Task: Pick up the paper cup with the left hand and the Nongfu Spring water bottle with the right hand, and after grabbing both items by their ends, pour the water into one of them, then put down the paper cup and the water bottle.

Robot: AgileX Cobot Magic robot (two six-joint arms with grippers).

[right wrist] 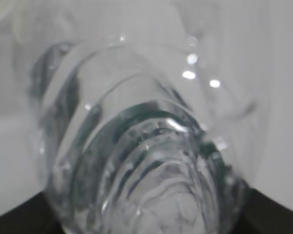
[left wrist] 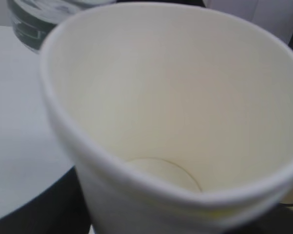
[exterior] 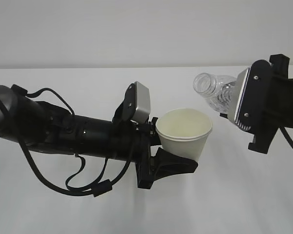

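Note:
My left gripper (exterior: 178, 150) is shut on the white paper cup (exterior: 184, 134) and holds it upright above the table, low on its wall. In the left wrist view the cup (left wrist: 176, 97) fills the frame, and I make out no liquid on its cream bottom. My right gripper (exterior: 236, 105), largely hidden behind its grey plate (exterior: 247, 97), is shut on the clear water bottle (exterior: 216, 91). The bottle lies tilted, its open mouth pointing left, above and just right of the cup's rim. No stream of water shows between them. The ribbed bottle (right wrist: 136, 156) fills the right wrist view.
The white table (exterior: 244, 195) stretches under both arms to a pale wall behind. Cables loop below the left arm (exterior: 78, 139). A corner of the bottle (left wrist: 39, 19) shows above the cup's rim in the left wrist view.

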